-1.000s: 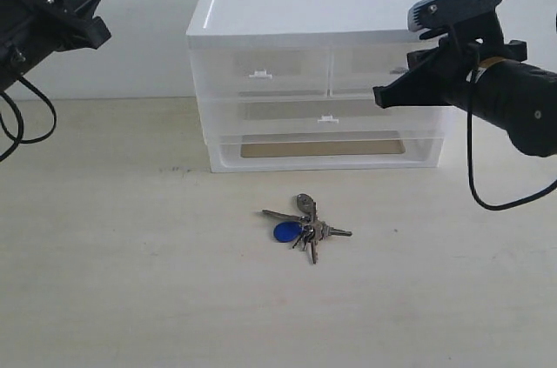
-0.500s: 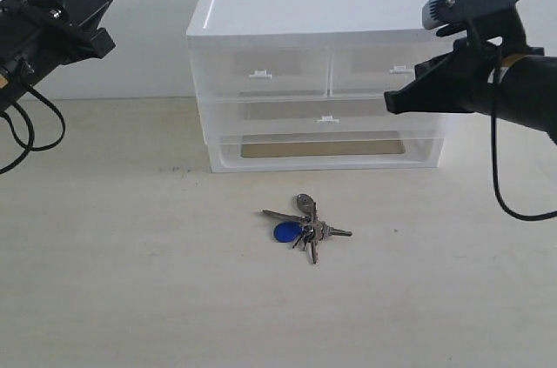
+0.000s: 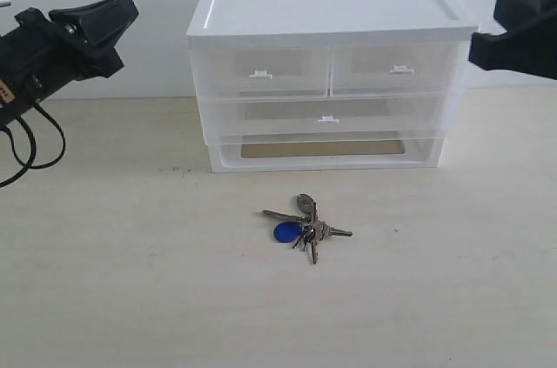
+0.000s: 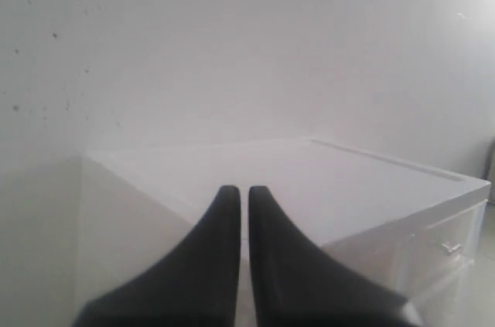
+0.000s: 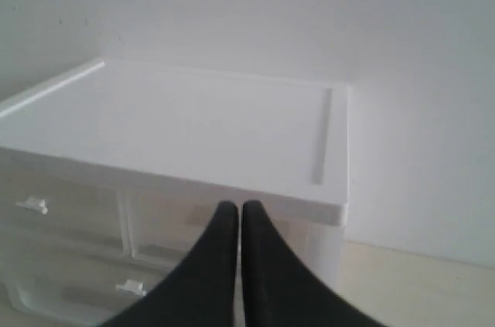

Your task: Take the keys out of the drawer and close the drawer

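The keys (image 3: 305, 227), silver with a round blue fob, lie on the table in front of the cabinet (image 3: 322, 3), with no gripper near them. The drawer (image 3: 396, 70), the upper right one, sits flush with its neighbours. In the exterior view my left gripper (image 3: 122, 24) hangs in the air left of the cabinet, and my right gripper (image 3: 480, 50) is at the frame's right edge, level with the cabinet top. Both are shut with nothing between the fingers: the left gripper (image 4: 238, 192) faces the cabinet's top, and the right gripper (image 5: 234, 207) is in front of the cabinet, pointing toward it.
The white-topped cabinet (image 5: 193, 134) stands against a white wall. It also has an upper left small drawer (image 3: 261, 72) and a full-width drawer (image 3: 326, 116) beneath. A black cable (image 3: 26, 137) loops under the left arm.
My right arm has drawn back to the right, away from the drawer's front, and is now mostly out of frame. The left arm has swung slightly toward the cabinet. The keys have not moved.
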`<state>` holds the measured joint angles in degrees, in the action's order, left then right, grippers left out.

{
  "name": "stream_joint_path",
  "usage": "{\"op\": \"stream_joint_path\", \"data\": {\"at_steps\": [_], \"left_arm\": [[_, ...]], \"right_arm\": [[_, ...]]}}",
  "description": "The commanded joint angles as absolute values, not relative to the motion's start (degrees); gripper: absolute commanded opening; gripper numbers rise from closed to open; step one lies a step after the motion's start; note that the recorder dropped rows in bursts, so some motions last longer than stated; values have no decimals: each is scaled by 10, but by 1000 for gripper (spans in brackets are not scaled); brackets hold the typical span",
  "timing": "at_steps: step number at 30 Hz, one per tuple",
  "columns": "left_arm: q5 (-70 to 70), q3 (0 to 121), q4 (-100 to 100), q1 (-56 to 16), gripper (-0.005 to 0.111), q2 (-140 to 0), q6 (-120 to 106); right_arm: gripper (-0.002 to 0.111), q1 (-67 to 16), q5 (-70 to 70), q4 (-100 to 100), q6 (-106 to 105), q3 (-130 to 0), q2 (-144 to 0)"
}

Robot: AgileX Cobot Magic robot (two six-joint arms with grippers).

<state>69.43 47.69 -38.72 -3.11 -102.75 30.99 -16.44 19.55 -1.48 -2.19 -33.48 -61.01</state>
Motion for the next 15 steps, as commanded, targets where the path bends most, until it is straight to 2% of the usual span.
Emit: {"op": "stream_joint_path", "data": {"at_steps": [1,7,15], "left_arm": [[700,441,-406,-29,4,-1012,324],[696,374,-406,-29,4,-952,324],[674,277,-406,-29,4,-798,322]], "right_arm": [[0,-159,187,-10,0,-306,-524],[0,-159,176,-10,34,-278,-432],[0,-159,123,-10,41,-253,-332]]}}
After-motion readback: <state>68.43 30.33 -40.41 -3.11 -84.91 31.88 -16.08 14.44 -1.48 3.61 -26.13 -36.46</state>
